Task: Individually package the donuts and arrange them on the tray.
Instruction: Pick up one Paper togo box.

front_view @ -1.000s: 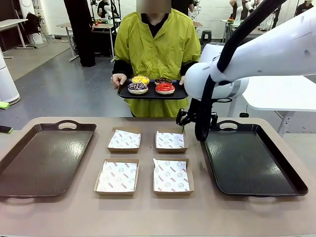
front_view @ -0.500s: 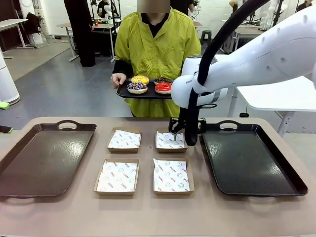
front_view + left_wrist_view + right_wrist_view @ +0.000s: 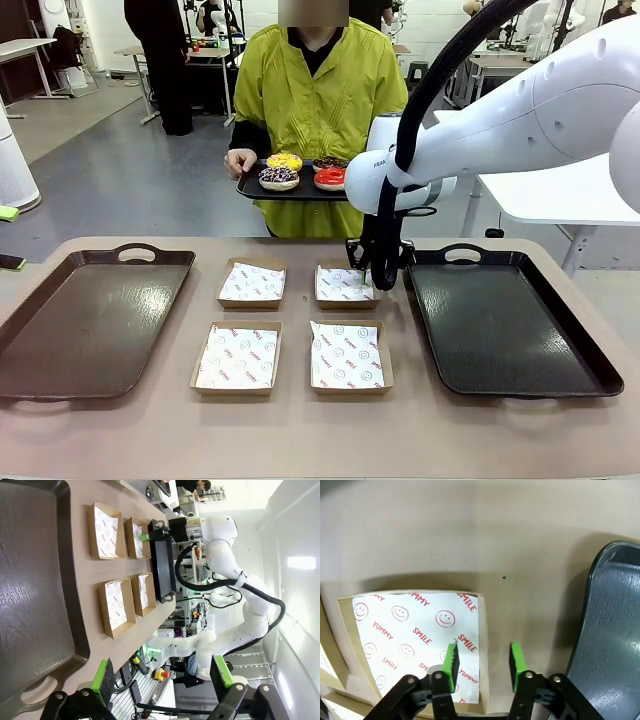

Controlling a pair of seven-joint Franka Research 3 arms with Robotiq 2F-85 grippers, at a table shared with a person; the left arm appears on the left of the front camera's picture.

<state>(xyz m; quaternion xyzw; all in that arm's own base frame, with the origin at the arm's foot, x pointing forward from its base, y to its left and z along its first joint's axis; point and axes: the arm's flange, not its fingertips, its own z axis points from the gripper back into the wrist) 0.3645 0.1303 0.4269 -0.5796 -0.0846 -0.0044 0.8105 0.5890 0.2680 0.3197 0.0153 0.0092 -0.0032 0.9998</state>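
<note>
While right gripper [image 3: 482,655] straddles a box wall [image 3: 483,625], donuts [image 3: 305,172] lie close together.

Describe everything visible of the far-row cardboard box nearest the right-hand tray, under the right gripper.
The box is a shallow, open brown cardboard container lined with white paper printed with red smileys, SMILE and YUMMY. It is empty and lies flat on the tan table, beside the dark right tray. The right gripper straddles its tray-side wall, one green pad over the paper, the other outside; contact is unclear.
</note>
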